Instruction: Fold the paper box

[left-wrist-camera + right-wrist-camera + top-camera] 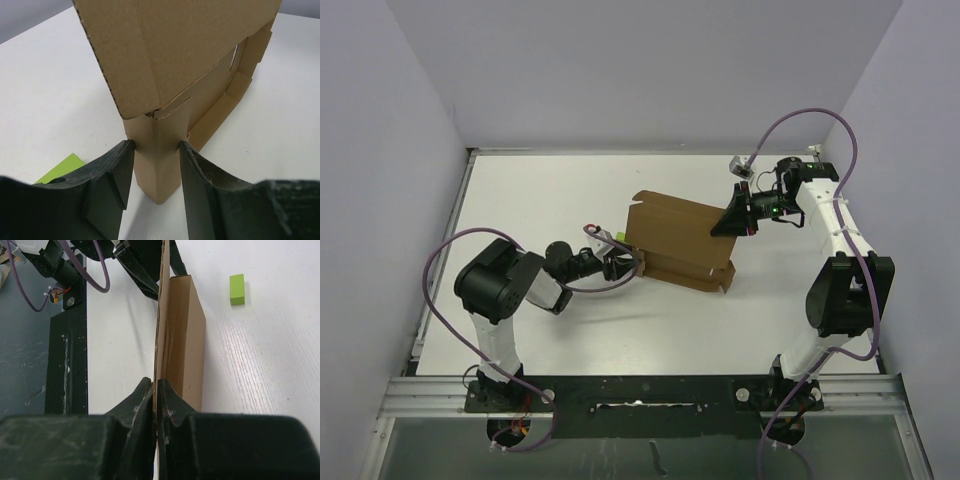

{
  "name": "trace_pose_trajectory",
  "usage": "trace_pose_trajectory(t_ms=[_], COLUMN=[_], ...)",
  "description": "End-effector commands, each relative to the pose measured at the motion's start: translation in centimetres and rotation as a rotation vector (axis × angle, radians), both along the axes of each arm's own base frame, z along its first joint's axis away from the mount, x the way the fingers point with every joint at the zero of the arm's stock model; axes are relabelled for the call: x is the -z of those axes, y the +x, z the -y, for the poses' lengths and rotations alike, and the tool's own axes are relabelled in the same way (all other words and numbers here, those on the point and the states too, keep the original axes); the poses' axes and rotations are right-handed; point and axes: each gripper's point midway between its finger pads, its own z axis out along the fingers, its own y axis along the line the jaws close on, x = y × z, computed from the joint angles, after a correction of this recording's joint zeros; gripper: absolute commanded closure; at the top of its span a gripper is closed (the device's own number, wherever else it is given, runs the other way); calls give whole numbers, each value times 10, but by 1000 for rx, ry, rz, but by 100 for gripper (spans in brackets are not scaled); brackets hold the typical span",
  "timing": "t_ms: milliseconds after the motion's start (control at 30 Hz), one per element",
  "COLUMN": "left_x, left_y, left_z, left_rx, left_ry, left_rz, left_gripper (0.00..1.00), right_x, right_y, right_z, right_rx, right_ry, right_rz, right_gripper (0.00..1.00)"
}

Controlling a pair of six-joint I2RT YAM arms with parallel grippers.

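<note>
standing partly folded near the middle of the white surface (pixel 520 200), the paper box (pixel 675 245) has its walls raised and a broad panel tilted above them. the left jaws pinch its upright folded corner from both sides. the right jaws are pressed together on the thin edge of the opposite panel. a small green block (pixel 237 289) lies on the surface near the left jaws.

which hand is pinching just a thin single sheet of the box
The right hand: its fingers are nearly together on one thin edge of the paper box. The left hand has its fingers partly open, either side of a thick folded corner.
</note>
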Motion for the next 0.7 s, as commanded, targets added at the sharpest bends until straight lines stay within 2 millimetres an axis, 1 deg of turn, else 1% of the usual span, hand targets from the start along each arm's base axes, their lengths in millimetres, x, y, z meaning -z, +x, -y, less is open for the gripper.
trace_pose_trajectory(t_ms=[0,133,200,267,367,500,667], left_x=[-16,-17,-16,-13,-9,-4,1], left_y=[18,23,23,25,27,29,33], left_z=[5,7,10,11,11,9,5], left_rx=[-57,-107,-120,-146,-185,-233,-313], left_ry=[-33,-31,-23,-13,-1,26,91], left_rz=[96,97,96,92,84,70,42], left_gripper=[62,69,71,75,89,100,100], right_x=[-6,-6,-6,-5,-5,-4,-5], right_y=[-4,-3,-3,-4,-4,-1,9], right_z=[-5,-5,-6,-6,-6,-6,-4], right_rx=[-19,-20,-22,-21,-22,-11,51], right_ry=[24,27,28,29,30,23,-8], right_rz=[16,13,12,7,7,2,-1], right_gripper=[100,100,100,100,100,100,100])
